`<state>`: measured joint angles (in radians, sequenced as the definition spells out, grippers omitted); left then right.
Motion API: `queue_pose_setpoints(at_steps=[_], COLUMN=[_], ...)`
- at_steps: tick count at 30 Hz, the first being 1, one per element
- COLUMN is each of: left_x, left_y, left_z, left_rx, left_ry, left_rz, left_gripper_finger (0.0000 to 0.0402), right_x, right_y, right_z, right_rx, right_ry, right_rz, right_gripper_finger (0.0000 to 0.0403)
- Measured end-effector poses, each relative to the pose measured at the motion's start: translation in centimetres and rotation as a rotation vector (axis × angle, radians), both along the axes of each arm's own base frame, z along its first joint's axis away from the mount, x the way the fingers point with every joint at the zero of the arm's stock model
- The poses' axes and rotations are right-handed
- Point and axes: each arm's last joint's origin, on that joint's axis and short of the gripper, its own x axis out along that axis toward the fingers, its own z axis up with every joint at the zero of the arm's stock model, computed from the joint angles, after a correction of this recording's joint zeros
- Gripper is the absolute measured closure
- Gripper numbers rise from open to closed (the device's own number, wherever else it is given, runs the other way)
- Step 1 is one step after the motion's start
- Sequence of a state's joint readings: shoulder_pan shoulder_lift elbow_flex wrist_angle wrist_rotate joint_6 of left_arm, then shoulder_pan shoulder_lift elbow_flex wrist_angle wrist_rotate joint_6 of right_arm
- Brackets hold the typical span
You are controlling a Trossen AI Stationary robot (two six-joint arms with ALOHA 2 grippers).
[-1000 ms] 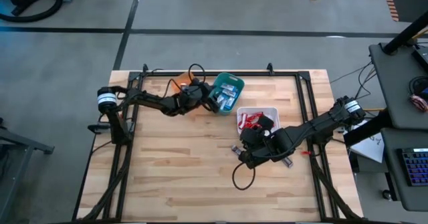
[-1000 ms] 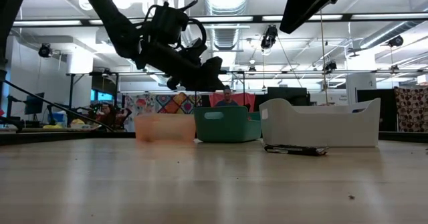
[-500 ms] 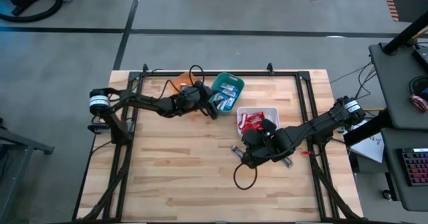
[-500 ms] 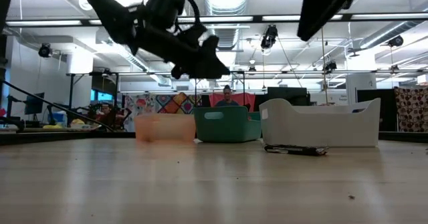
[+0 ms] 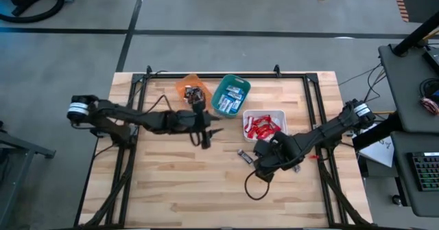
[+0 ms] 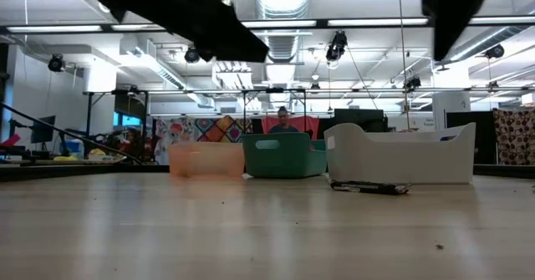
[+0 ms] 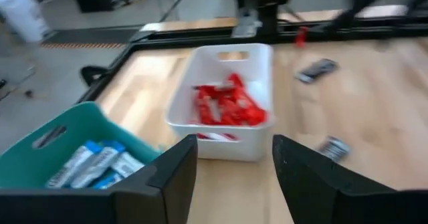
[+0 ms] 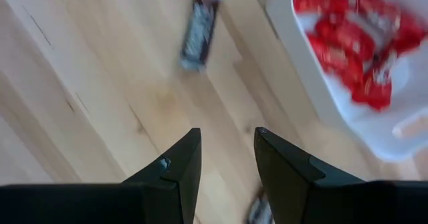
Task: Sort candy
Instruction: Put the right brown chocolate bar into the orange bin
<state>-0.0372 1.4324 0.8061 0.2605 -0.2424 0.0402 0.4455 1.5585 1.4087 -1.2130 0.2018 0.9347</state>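
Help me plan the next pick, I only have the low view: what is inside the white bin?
Observer: The white bin holds red candy.
Operator: And the teal one?
Observer: The teal bin holds blue-and-white bars.
Operator: Is the right arm carrying anything?
Observer: No. The right gripper has its fingers apart and empty, and a dark bar lies loose ahead of it.
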Motion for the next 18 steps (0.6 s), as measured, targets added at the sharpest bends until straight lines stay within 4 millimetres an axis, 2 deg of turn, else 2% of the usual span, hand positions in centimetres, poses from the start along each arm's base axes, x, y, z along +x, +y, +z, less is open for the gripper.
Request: queue_pose_setpoints(at_steps=[9, 18], left_x=[-4.9, -8.1], left_y=[-3.2, -4.0], left_z=[-0.5, 0.0], left_rx=[-0.063, -0.098], left_ry=[-0.061, -0.134], left_rz=[-0.108, -0.078], left_gripper_finger=[0.0246, 0.0247], right_x=[-1.8, -4.1], right_y=[1.0, 0.9], right_z=[-2.1, -2.6], right_rx=[0.051, 0.073], right_ry=[0.128, 0.158], right_rz=[-0.048, -0.104], right_gripper_finger=[0.0271, 0.0271])
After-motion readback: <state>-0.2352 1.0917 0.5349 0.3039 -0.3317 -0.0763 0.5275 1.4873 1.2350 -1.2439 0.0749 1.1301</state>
